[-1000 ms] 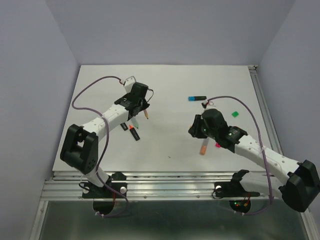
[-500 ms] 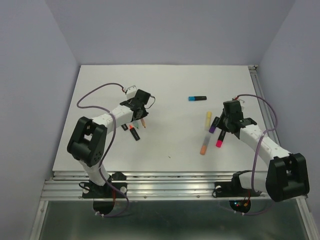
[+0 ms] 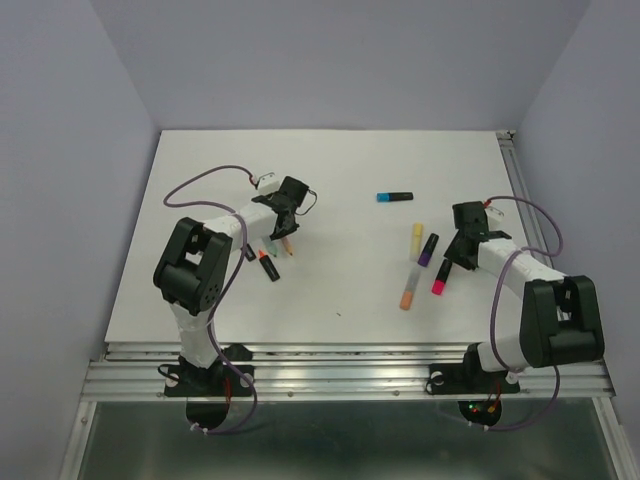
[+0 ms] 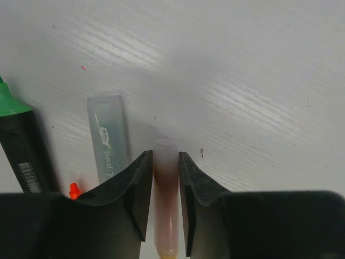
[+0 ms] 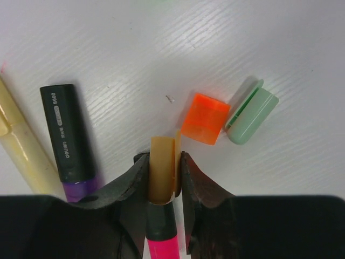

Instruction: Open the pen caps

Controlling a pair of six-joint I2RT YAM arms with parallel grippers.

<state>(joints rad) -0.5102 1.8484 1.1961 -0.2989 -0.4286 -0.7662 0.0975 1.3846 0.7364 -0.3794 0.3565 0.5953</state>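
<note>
Pinching tan pen cap (image 5: 160, 178) above pink highlighter (image 5: 162, 243) between right gripper (image 5: 163, 156) fingers; lying loose just beside: orange cap (image 5: 205, 118), mint cap (image 5: 252, 115). Clamping pale peach pen (image 4: 166, 210) between left gripper (image 4: 165, 155) fingers.

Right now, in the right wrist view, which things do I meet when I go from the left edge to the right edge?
pale yellow highlighter → black highlighter with a purple end → tan cap between the jaws → orange cap → mint cap

White table (image 3: 340, 160), scattered highlighters (image 3: 408, 290) — blue-capped one (image 3: 394, 197) apart, loose orange cap (image 5: 205, 118), mint cap (image 5: 252, 116)
</note>
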